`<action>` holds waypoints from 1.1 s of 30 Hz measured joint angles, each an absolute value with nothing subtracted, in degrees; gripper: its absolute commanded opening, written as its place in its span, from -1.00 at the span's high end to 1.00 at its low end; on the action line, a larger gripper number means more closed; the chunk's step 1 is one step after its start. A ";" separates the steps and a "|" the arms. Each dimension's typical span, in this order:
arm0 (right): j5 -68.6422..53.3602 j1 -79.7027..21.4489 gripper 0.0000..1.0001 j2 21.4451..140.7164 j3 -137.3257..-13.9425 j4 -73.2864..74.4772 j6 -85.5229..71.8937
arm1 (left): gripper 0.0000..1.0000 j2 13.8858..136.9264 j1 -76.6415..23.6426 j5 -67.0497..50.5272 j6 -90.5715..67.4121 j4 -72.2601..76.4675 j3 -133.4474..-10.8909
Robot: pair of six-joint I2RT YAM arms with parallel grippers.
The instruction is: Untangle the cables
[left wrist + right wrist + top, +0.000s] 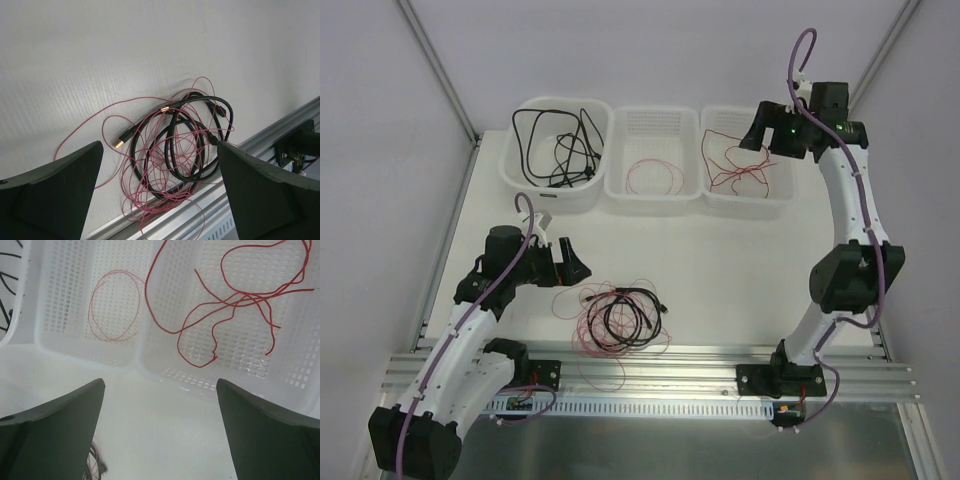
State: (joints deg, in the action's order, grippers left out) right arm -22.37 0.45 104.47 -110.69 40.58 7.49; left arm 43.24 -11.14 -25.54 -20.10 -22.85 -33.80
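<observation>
Overhead, the white table [720, 270] carries three baskets along its far edge. The left basket [520, 180] holds black cables [560, 145], the middle basket [652, 192] a thin pinkish loop [114, 305], and the right basket [750, 205] a red wire [235, 300]. Above the right basket hangs the right gripper [758, 135], jaws spread and empty. Toward the near edge, the left gripper [578, 258], jaws likewise apart and holding nothing, faces the tangle [620, 318] of black and pinkish-red cables, which lies just to its right, clear of both fingers.

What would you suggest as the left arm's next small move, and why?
Probably lower the open left gripper onto the black cable's gold-tipped plug: that end lies free at the edge of the tangle of black and pinkish cables, so pulling there looks easiest.
</observation>
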 measured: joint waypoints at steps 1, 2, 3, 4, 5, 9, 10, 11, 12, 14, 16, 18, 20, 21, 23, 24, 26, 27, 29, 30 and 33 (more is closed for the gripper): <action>-21.80 -0.32 -0.99 102.08 -109.25 40.99 8.16 | -0.98 43.00 -11.14 -25.52 -20.10 -22.85 -33.80; -21.61 -1.61 -0.99 99.35 -107.11 41.15 8.80 | -0.98 42.78 -11.14 -25.52 -20.10 -22.83 -33.80; -21.41 -3.49 -0.99 96.44 -104.62 41.43 9.45 | -0.98 42.68 -11.14 -25.52 -20.10 -22.85 -33.80; -21.26 -5.80 -0.99 93.69 -101.80 41.63 10.02 | -0.98 42.50 -11.14 -25.50 -20.10 -22.85 -33.80; -21.28 -8.08 -0.98 91.59 -99.46 41.85 10.44 | -0.98 42.35 -11.14 -25.50 -20.10 -22.87 -33.80; -21.28 -22.41 -0.94 81.58 -83.92 40.05 11.90 | -0.98 41.63 -11.14 -25.47 -20.10 -22.87 -33.80; -21.39 -24.97 -0.91 80.03 -80.77 39.75 11.92 | -0.98 41.47 -11.14 -25.47 -20.10 -22.87 -33.80; -21.50 -27.62 -0.87 78.67 -77.25 39.55 11.77 | -0.98 41.43 -11.14 -25.47 -20.10 -22.85 -33.80; -21.67 -30.24 -0.82 77.45 -73.23 38.57 11.25 | -0.98 41.43 -11.14 -25.50 -20.10 -22.85 -33.80; -21.41 -33.12 -0.76 76.55 -67.75 36.86 9.80 | -0.98 41.50 -11.14 -25.52 -20.10 -22.90 -33.80; -20.12 -36.29 -0.64 76.66 -62.52 33.78 7.70 | -0.98 41.54 -11.11 -25.54 -20.10 -22.87 -33.80; -19.05 -39.59 -0.54 77.62 -58.74 31.16 5.28 | -0.98 41.71 -11.14 -25.58 -20.10 -22.87 -33.80; -17.93 -43.24 -0.46 79.75 -56.58 28.03 3.09 | -0.98 42.00 -11.14 -25.82 -20.10 -22.87 -33.80; -17.04 -45.06 -0.34 81.19 -56.14 26.39 1.93 | -0.98 42.15 -11.14 -26.09 -20.10 -22.90 -33.80; -15.84 -47.66 -0.20 83.92 -55.59 22.98 0.27 | -0.98 42.39 -11.14 -26.57 -20.10 -22.90 -33.80; -15.20 -48.64 -0.07 85.30 -55.33 21.34 -0.75 | -0.98 42.44 -11.14 -26.63 -20.10 -22.90 -33.80; -13.72 -49.69 0.05 87.59 -55.00 18.39 -2.39 | -0.98 42.54 -11.14 -26.83 -20.10 -22.85 -33.80; -12.69 -49.95 0.13 88.62 -54.89 17.21 -3.14 | -0.98 42.68 -11.14 -26.96 -20.10 -22.85 -33.80; -11.03 -50.39 0.34 90.61 -54.85 15.11 -4.19 | -0.98 43.11 -11.14 -27.07 -20.10 -22.90 -33.80; -10.35 -50.57 0.46 91.53 -54.74 14.31 -4.47 | -0.98 43.27 -11.16 -27.11 -20.08 -22.87 -33.80; -8.91 -51.20 0.93 93.08 -54.35 13.34 -5.08 | -0.98 44.03 -11.31 -27.75 -20.08 -22.90 -33.80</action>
State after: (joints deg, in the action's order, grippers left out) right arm -8.91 -51.20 93.08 -54.35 13.34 -5.08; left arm 44.03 -11.31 -27.75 -20.08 -22.90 -33.80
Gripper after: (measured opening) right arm 0.173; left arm 0.991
